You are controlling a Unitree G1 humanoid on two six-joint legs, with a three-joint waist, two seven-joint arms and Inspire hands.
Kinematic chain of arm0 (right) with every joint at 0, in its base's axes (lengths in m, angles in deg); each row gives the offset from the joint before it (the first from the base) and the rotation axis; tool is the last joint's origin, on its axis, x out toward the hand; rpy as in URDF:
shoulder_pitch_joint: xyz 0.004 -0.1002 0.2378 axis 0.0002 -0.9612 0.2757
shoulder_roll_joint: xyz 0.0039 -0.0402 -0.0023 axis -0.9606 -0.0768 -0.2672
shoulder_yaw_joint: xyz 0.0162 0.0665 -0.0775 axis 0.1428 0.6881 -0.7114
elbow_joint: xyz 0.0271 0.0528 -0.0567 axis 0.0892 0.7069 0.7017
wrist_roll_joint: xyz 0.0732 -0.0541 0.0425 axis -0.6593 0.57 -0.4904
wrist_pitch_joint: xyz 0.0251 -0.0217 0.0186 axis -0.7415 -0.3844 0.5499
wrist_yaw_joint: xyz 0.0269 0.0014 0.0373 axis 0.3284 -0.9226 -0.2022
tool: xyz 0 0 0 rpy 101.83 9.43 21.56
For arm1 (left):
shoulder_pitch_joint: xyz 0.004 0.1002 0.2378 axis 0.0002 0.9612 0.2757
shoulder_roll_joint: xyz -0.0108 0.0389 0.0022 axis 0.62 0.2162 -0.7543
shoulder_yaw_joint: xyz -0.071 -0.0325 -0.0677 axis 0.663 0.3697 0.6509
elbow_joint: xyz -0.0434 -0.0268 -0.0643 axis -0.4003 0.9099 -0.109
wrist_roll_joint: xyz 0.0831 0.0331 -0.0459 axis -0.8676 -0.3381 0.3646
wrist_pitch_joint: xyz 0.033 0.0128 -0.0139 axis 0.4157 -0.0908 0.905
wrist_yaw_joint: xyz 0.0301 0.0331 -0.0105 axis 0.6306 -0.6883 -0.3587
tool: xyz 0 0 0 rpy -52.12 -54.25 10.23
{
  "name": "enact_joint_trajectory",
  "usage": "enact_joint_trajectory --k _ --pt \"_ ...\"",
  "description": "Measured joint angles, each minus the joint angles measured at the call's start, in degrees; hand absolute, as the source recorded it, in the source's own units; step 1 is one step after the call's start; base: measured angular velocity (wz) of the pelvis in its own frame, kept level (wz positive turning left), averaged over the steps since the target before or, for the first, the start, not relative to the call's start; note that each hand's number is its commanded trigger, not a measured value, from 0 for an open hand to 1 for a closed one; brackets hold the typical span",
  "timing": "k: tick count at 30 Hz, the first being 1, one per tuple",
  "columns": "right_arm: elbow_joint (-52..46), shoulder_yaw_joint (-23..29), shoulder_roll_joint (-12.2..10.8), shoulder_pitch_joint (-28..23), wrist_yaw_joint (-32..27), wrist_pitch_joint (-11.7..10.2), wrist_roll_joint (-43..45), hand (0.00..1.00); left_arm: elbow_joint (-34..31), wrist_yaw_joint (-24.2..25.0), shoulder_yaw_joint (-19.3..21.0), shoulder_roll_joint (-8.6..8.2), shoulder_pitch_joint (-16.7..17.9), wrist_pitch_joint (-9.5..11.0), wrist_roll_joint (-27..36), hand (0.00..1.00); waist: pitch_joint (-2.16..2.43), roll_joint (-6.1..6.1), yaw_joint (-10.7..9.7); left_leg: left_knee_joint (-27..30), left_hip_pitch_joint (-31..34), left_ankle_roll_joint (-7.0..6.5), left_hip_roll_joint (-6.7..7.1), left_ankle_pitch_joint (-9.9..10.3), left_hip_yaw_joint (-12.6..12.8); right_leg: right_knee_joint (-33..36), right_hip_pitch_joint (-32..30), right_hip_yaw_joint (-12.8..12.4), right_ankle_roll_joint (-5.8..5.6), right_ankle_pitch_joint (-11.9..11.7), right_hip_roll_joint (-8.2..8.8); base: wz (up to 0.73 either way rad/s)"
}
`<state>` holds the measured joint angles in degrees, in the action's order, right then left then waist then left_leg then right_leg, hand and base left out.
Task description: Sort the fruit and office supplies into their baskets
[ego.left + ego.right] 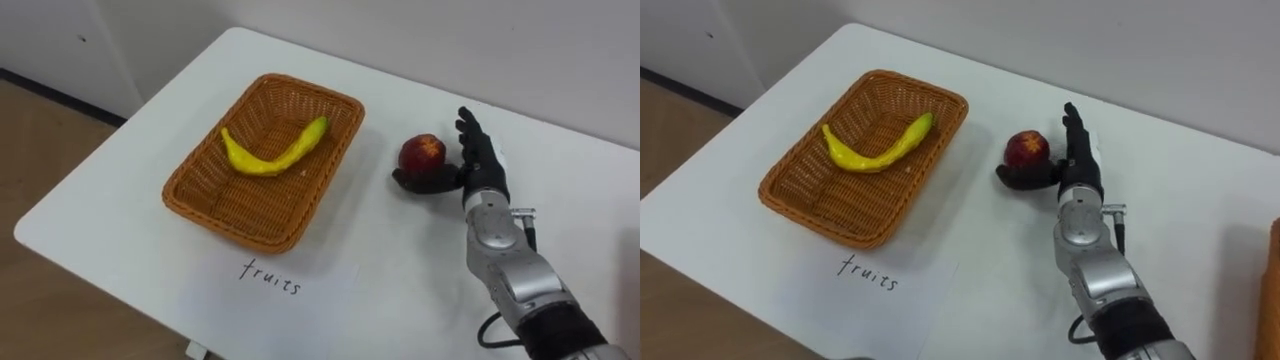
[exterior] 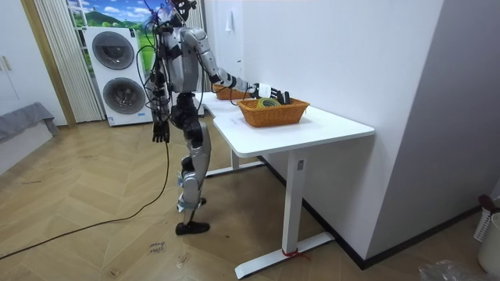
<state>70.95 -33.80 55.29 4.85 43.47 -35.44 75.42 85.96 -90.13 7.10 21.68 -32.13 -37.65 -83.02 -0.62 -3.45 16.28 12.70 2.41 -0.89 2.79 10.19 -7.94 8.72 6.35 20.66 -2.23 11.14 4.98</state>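
1. Left eye view: the right hand (image 1: 480, 160) is spread open, fingers straight up to the right of the apple (image 1: 422, 152), thumb along its near side. Can't tell if the apple rests on the surface (image 1: 120, 215). It's just right of the fruit basket (image 1: 225, 195), which holds 1 banana (image 1: 268, 155).
2. Right eye view: a brown sliver (image 1: 1274, 285) is cut off at the right edge. There's bare surface around the apple, and the paper label (image 1: 868, 272) lies near the front edge.
3. Room view: the left hand (image 2: 161, 131) hangs by the hip, too small to read. The nearer basket (image 2: 273, 115) holds stuff that's hard to make out.
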Motion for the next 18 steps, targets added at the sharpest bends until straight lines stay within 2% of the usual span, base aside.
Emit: enact_joint_trajectory --k 9,14,18 --pt "0.0 -0.9 0.0 0.0 0.0 0.1 2.4 0.0 -0.3 0.0 0.0 0.14 0.0 -0.1 0.0 0.0 0.13 -0.42 0.2 0.0 0.0 0.01 0.04 0.0 -0.2 0.0 0.1 0.3 0.0 0.0 -0.02 0.0" --pt "0.2 -2.5 0.0 0.0 1.5 0.4 6.0 0.0 -0.3 0.7 0.0 0.6 0.0 -0.2 0.0 0.0 -0.02 -1.59 0.5 0.2 -0.1 0.0 0.2 -0.1 -0.9 -0.1 0.7 0.8 0.0 0.0 -0.02 0.08" --pt "1.3 -2.8 0.0 0.0 2.0 0.4 6.0 0.0 -0.3 1.1 0.0 0.61 0.0 -0.3 0.2 0.0 -0.09 -1.82 1.4 0.4 -0.4 -0.02 0.35 -0.1 -1.2 -0.1 1.1 0.9 0.0 0.0 0.05 0.04"
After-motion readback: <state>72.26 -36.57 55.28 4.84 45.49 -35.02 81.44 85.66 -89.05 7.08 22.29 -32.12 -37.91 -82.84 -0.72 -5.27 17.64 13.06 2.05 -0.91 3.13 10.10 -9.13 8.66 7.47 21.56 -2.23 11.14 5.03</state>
